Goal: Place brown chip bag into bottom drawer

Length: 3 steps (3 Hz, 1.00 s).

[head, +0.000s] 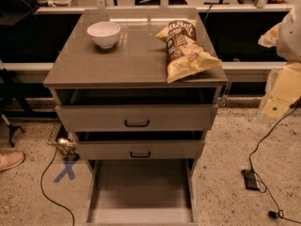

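The brown chip bag (185, 50) lies flat on the right side of the grey cabinet top (131, 65), one yellow end hanging just over the front edge. The bottom drawer (141, 192) is pulled out, its flat floor bare. My gripper (281, 92) shows as cream-coloured parts at the right edge of the view. It hangs beside the cabinet, to the right of the bag and higher than it, apart from it and holding nothing that I can see.
A white bowl (104, 33) stands at the back left of the cabinet top. The two upper drawers (137, 119) with black handles are slightly open. Cables and a black adapter (250, 179) lie on the floor at right. A shoe (10, 160) is at left.
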Each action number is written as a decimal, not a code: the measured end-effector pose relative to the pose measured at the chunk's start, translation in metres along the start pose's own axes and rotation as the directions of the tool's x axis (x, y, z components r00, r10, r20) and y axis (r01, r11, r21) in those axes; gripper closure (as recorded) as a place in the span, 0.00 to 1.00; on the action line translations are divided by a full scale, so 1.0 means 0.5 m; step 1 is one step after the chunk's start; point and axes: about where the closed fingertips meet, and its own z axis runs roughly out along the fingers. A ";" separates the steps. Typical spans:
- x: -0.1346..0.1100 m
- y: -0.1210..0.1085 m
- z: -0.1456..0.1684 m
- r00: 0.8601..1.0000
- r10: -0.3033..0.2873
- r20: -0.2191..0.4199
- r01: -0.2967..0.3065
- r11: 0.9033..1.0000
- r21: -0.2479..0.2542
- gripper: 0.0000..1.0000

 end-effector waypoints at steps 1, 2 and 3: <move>-0.027 -0.083 0.034 0.991 0.101 0.089 -0.104 0.994 0.027 0.00; -0.082 -0.223 0.081 0.936 0.249 0.247 -0.275 0.959 0.074 0.00; -0.142 -0.363 0.139 0.851 0.370 0.372 -0.435 0.894 0.104 0.00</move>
